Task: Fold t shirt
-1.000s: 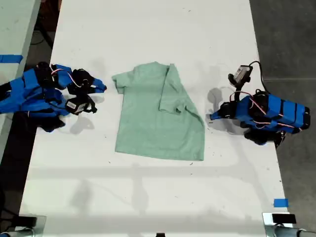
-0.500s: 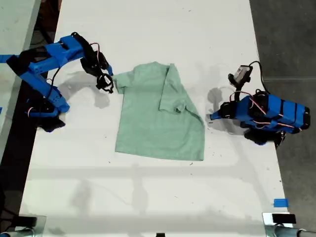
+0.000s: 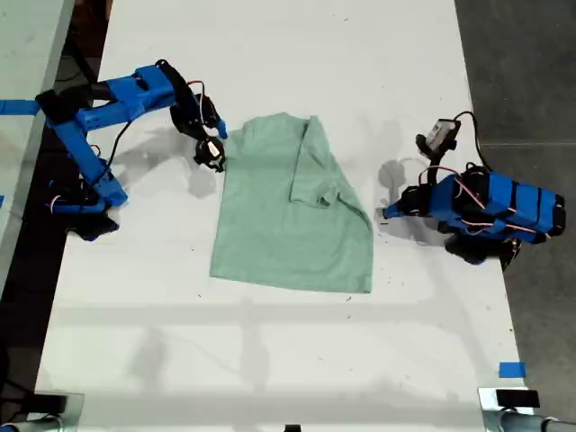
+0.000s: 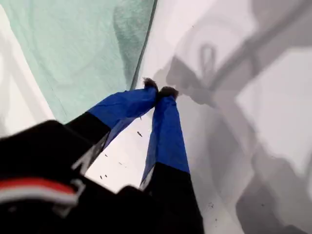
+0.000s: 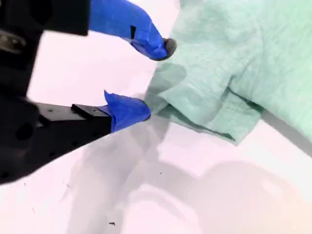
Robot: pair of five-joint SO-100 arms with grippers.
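Observation:
The pale mint-green t shirt lies flat on the white table, with the side toward the exterior view's right folded inward. My second gripper is open at the sleeve on the exterior view's left. In the second wrist view its blue fingertips straddle the edge of that sleeve. My first gripper rests low at the exterior view's right, just off the shirt's edge. It is shut on nothing, with the t shirt beside it.
The table's edges run along both sides of the exterior view. A second surface with blue tape lies at the exterior view's left. Blue tape marks the near corner at the exterior view's right. A small camera module on a cable stands by the first arm.
The second arm has swung from the exterior view's left across to the shirt's sleeve, and its gripper now stands at the sleeve edge. The first arm and the shirt have not moved.

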